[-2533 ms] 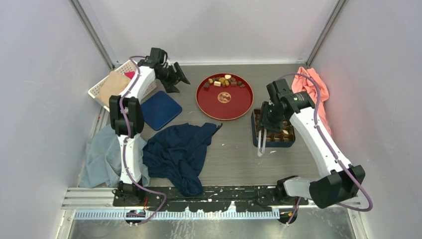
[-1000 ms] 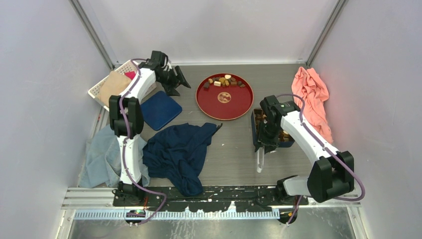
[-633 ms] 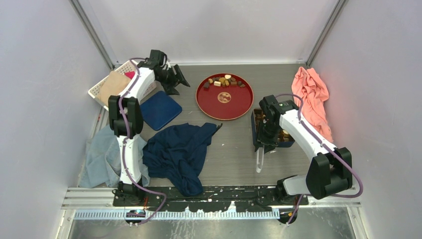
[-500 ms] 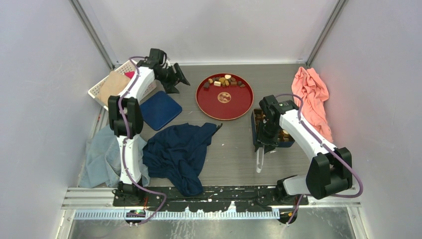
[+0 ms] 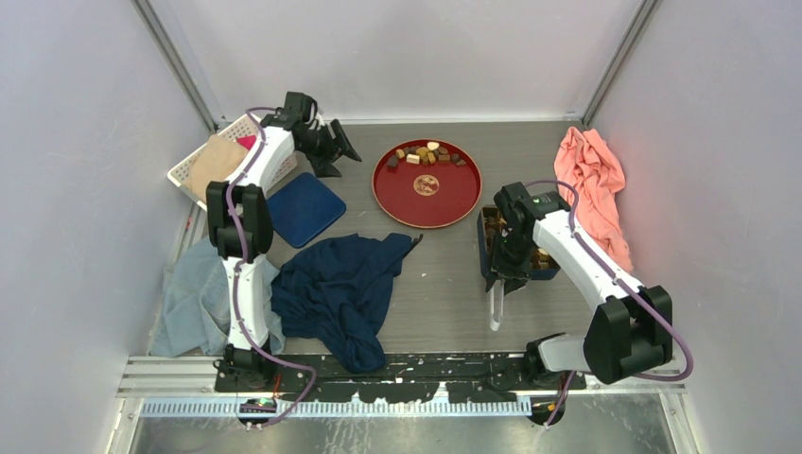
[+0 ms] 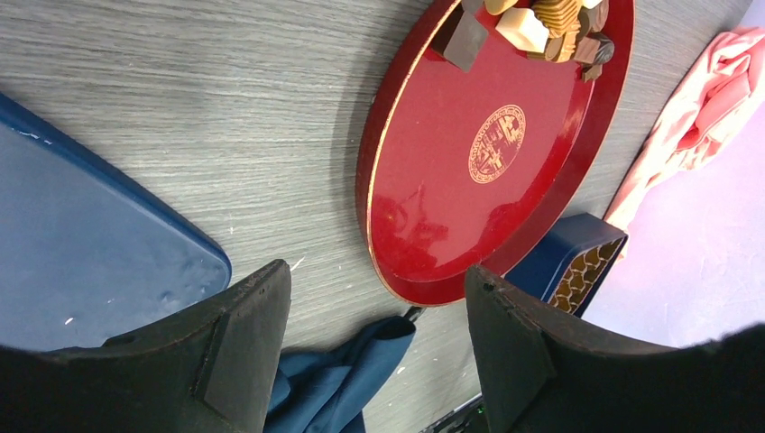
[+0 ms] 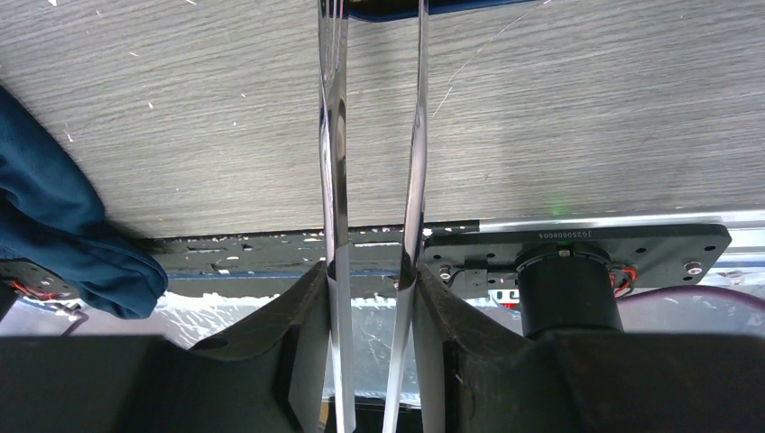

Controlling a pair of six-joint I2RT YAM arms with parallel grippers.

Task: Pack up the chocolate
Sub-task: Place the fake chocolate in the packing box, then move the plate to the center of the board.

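Observation:
The chocolate (image 5: pixel 427 153) lies in a small heap at the far side of the red round tray (image 5: pixel 426 200); it also shows in the left wrist view (image 6: pixel 528 18). More pieces sit in the navy gridded box (image 5: pixel 547 270), half hidden under my right arm. My right gripper (image 5: pixel 506 274) is shut on metal tongs (image 5: pixel 496 307) at the box's near left corner. In the right wrist view the tongs (image 7: pixel 332 135) run between my gripper's (image 7: pixel 372 280) jaws, their arms apart with nothing between them. My left gripper (image 5: pixel 336 151) is open and empty, left of the tray.
A navy lid (image 5: pixel 305 208) lies left of the tray. A dark blue cloth (image 5: pixel 340 288) covers the table's middle front. A pink cloth (image 5: pixel 594 175) lies at the right. A white basket (image 5: pixel 213 161) and a light blue cloth (image 5: pixel 194 293) are at the left.
My right arm has drawn back toward the near edge, taking the tongs along the box's near left corner. My left gripper has barely shifted.

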